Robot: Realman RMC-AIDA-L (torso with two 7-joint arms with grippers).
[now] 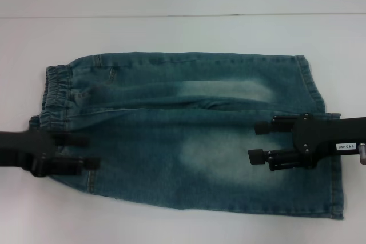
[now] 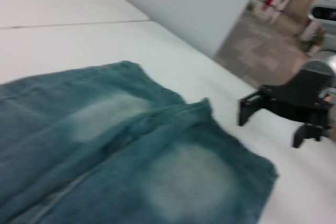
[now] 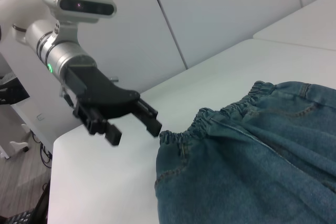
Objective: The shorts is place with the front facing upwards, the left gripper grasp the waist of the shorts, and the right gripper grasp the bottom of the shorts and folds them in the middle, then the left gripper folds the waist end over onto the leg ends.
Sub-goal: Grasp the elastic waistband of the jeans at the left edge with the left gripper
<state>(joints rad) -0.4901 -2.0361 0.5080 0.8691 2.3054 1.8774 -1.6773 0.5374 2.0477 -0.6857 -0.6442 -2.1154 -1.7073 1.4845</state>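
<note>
Hovering at both ends of the spread shorts (image 1: 194,132), jaws apart, nothing gripped yet.

The denim lies flat on the white table (image 1: 171,32), long axis running side to side: elastic waist (image 1: 57,92) nearest the left gripper (image 1: 86,151), leg hems (image 1: 323,141) under the right gripper (image 1: 257,141). The right claw simply needs to drop down; the left is still moving into place.

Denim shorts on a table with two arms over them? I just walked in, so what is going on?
A two-armed robot is setting up to fold the denim shorts, which lie flat and unfolded on the white table. The left gripper is open at the elastic waist end, near its lower corner. The right gripper is open above the leg end. Neither has hold of the fabric yet, so no fold has been made.
</note>
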